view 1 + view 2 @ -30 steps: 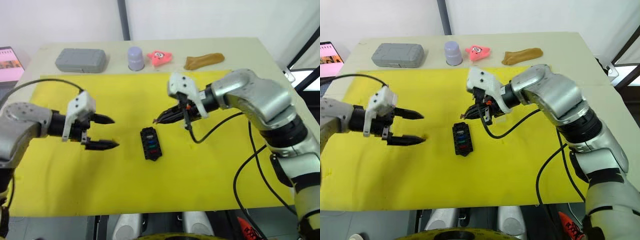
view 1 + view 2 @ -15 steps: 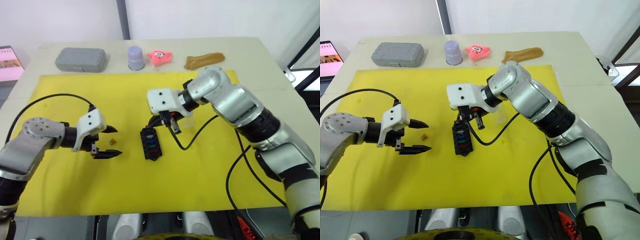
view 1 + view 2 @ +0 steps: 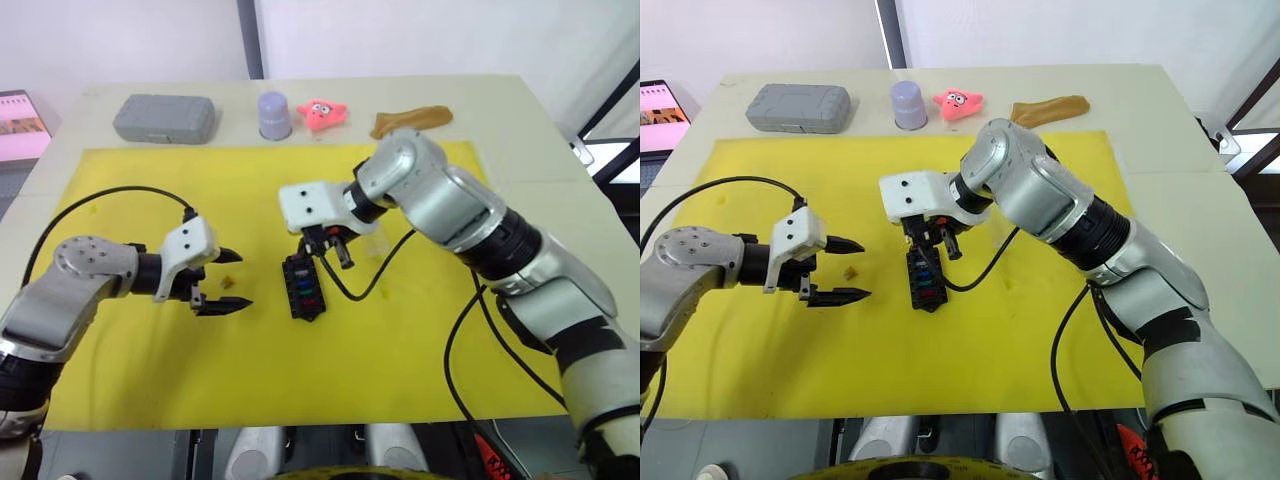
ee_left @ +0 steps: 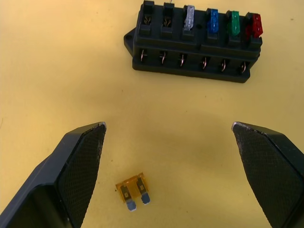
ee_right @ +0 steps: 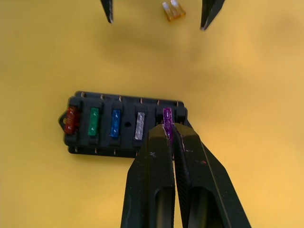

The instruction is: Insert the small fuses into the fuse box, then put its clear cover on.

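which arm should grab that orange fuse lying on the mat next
Left. The left gripper hangs open right over the orange fuse, a finger on each side. The right gripper is shut on the purple fuse at the fuse box.

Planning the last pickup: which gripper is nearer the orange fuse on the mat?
Left. The open left gripper brackets the orange fuse; the right gripper is at the fuse box, shut on the purple fuse.
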Controlling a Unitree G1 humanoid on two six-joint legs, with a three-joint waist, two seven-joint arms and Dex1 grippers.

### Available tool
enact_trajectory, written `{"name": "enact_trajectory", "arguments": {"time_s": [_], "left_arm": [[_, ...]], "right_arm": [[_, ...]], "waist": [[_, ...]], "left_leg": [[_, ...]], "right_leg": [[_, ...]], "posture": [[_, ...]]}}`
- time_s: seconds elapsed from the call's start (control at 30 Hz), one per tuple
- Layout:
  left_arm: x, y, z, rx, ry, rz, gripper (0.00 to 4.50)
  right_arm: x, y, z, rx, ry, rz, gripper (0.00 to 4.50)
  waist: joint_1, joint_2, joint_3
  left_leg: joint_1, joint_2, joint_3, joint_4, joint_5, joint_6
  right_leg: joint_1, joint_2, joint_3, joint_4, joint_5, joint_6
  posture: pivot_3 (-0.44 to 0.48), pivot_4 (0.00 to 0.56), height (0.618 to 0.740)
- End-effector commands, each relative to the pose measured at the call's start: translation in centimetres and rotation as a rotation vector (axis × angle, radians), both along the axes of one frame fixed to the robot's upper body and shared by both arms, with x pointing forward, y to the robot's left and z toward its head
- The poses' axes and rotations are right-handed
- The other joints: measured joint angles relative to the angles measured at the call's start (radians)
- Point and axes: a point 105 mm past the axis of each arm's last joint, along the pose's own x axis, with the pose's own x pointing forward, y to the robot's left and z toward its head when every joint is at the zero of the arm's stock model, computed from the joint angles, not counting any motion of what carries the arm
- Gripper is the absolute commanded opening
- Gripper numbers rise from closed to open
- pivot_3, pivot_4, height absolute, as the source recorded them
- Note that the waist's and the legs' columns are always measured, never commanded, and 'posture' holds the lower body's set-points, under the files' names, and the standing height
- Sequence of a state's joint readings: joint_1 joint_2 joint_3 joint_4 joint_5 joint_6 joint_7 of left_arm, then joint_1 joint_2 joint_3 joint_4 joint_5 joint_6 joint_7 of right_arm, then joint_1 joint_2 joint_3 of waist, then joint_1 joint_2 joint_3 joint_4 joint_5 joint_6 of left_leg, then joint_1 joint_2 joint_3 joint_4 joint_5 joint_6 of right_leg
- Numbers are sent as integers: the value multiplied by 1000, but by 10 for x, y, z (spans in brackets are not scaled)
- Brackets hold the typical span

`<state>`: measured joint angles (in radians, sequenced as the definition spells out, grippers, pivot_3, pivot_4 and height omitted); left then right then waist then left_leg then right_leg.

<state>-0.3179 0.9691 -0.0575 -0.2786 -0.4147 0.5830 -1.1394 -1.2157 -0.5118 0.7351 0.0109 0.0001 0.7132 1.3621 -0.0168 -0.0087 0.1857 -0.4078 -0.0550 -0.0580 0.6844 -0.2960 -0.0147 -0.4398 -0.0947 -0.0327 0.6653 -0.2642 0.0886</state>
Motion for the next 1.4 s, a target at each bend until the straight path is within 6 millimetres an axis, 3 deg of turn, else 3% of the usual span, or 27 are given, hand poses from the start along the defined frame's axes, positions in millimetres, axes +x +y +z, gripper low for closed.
{"name": "enact_trajectory", "arguments": {"time_s": [0.03, 1.4], "left_arm": [[0, -5, 7, 0, -30, -19, 4463], [-4, -11, 6, -16, -30, -28, 4463]], "right_arm": [[-1, 6, 3, -3, -24, 14, 0], [6, 8, -20, -83, 6, -25, 0]], "waist": [[0, 0, 0], [-1, 0, 0]], "left_leg": [[0, 0, 0, 0, 0, 0], [0, 0, 0, 0, 0, 0]], "right_leg": [[0, 0, 0, 0, 0, 0], [0, 0, 0, 0, 0, 0]], "posture": [[0, 150, 731], [0, 150, 731]]}}
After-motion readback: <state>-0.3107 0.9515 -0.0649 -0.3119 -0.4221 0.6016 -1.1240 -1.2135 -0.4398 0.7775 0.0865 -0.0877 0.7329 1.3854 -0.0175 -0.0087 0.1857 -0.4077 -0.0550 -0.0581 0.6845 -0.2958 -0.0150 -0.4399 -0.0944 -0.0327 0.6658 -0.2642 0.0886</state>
